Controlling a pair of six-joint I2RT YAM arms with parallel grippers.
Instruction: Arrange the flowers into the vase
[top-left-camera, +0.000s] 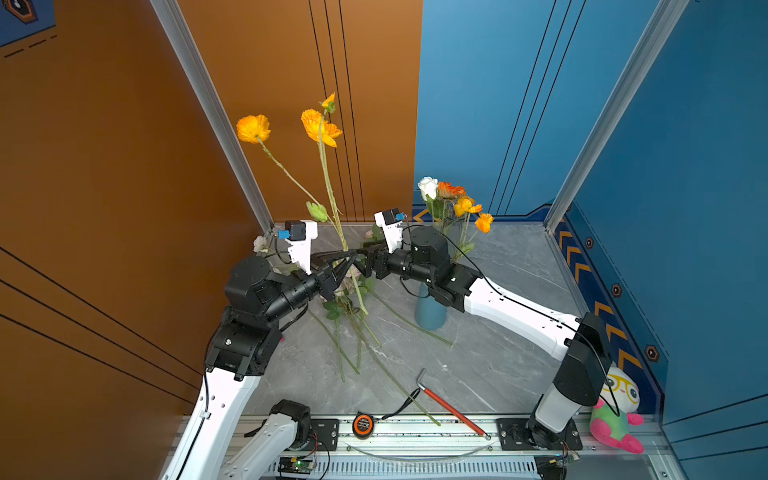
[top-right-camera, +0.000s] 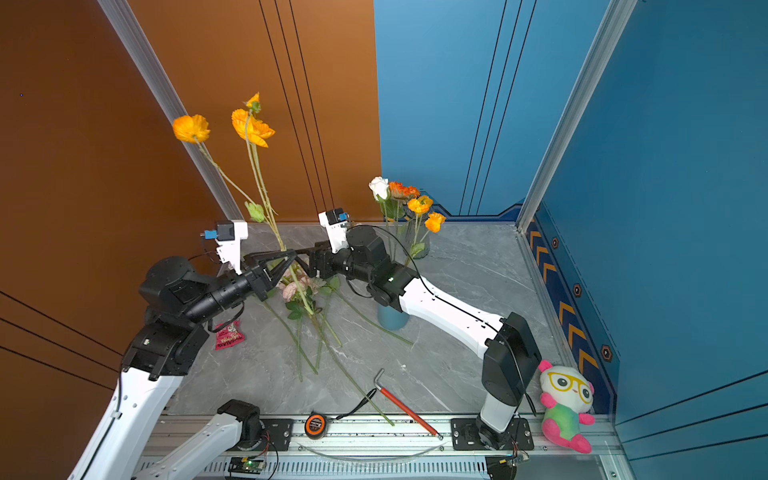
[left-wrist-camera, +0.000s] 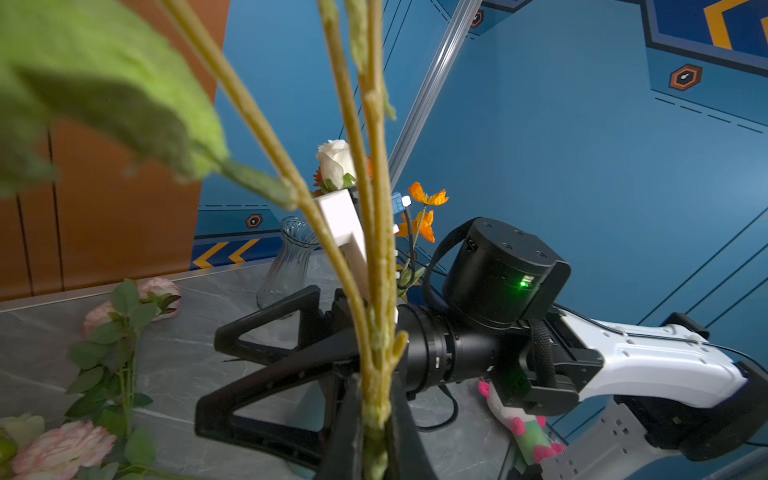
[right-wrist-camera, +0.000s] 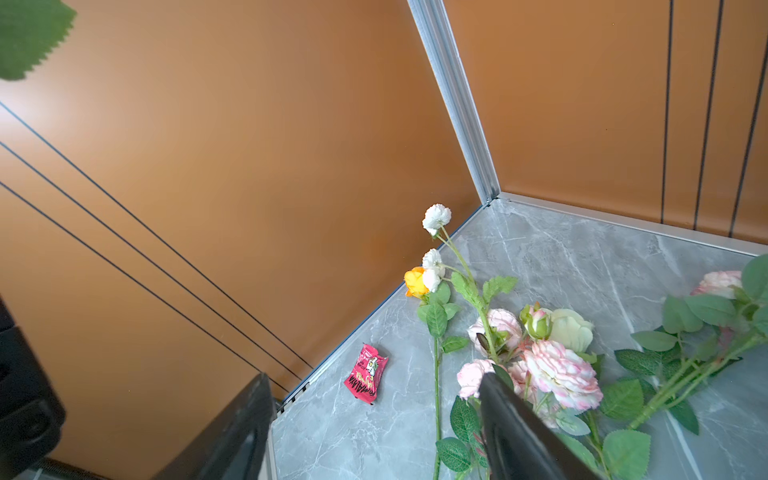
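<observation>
The left claw (top-left-camera: 350, 255) is clamped on the yellow-orange poppy stem (top-left-camera: 330, 183), holding it upright above the table (top-left-camera: 498, 291). The right claw (left-wrist-camera: 208, 378) gapes just beside that stem. Loose pink flowers (right-wrist-camera: 557, 370) lie beneath. The right arm partly hides a blue vase (top-left-camera: 430, 313); the glass vase (left-wrist-camera: 291, 262) stands behind.
</observation>
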